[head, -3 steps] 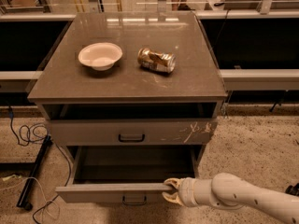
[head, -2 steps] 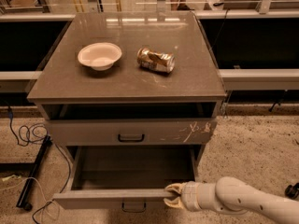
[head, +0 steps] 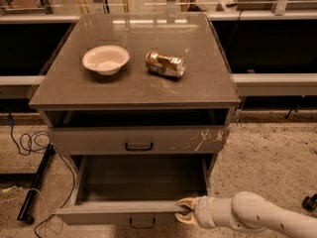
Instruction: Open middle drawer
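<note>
Gripper point(head: 184, 212) sits low at the front right, fingers pinched narrowly on the front's top edge of the middle drawer point(head: 119, 213). That drawer stands pulled well out beneath the scratched drawer point(head: 99, 141).

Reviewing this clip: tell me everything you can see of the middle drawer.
The middle drawer is grey and looks like metal, with a plain front and a small dark loop handle low at its centre. It stands pulled well out and level, below the closed scratched drawer. Its deep box shows nothing inside. The pincer is at the front's top edge, right of centre, touching it.
</note>
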`<action>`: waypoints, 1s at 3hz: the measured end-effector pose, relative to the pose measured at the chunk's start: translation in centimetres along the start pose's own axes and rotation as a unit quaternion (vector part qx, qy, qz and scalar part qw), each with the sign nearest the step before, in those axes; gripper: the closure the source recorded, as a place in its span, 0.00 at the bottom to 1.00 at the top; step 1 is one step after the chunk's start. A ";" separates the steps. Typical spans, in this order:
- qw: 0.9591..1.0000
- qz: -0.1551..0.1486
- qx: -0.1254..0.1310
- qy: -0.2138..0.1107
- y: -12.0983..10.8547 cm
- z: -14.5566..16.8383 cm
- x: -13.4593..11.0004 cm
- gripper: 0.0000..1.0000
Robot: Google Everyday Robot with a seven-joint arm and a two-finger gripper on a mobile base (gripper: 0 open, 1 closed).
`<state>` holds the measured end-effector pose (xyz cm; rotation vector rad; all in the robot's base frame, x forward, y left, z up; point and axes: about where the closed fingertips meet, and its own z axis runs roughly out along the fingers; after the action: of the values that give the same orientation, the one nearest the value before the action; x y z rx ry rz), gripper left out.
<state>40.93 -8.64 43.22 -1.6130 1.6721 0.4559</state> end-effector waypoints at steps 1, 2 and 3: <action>1.000 0.000 0.000 0.000 0.0 0.1 -0.1 1.00; 1.000 0.003 0.001 -0.004 0.6 -0.3 0.0 1.00; 1.000 0.003 0.001 -0.004 0.6 -0.3 0.0 0.81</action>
<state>40.24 -8.80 43.26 -1.6029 1.6727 0.4628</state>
